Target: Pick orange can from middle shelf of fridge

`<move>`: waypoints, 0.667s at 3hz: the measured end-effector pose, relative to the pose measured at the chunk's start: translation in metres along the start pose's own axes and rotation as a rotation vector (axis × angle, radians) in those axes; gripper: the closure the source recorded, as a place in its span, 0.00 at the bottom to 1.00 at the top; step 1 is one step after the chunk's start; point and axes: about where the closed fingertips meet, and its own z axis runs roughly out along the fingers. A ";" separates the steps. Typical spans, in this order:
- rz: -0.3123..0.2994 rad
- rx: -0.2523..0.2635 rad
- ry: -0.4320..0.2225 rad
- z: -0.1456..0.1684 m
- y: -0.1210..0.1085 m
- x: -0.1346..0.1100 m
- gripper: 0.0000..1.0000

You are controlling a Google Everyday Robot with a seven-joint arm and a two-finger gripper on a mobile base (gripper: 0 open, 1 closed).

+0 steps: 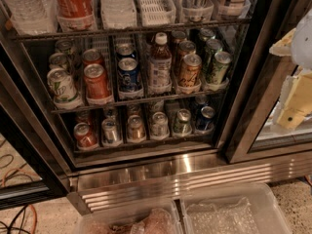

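Only robot bit showing is the gripper, far right edge of the shot: blocky cream-yellow plastic, angled faces, one small dark screw or hole low down. Above it the arm is a rounded white shell with a tan patch.

Cropped by the edge at 3 o'clock: gripper, blurred. Half hidden behind the orange can: rear cans. Cut off at 12 o'clock: bottles
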 end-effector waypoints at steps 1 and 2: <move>0.000 0.000 0.000 0.000 0.000 0.000 0.00; 0.023 0.001 -0.031 0.008 -0.002 -0.006 0.00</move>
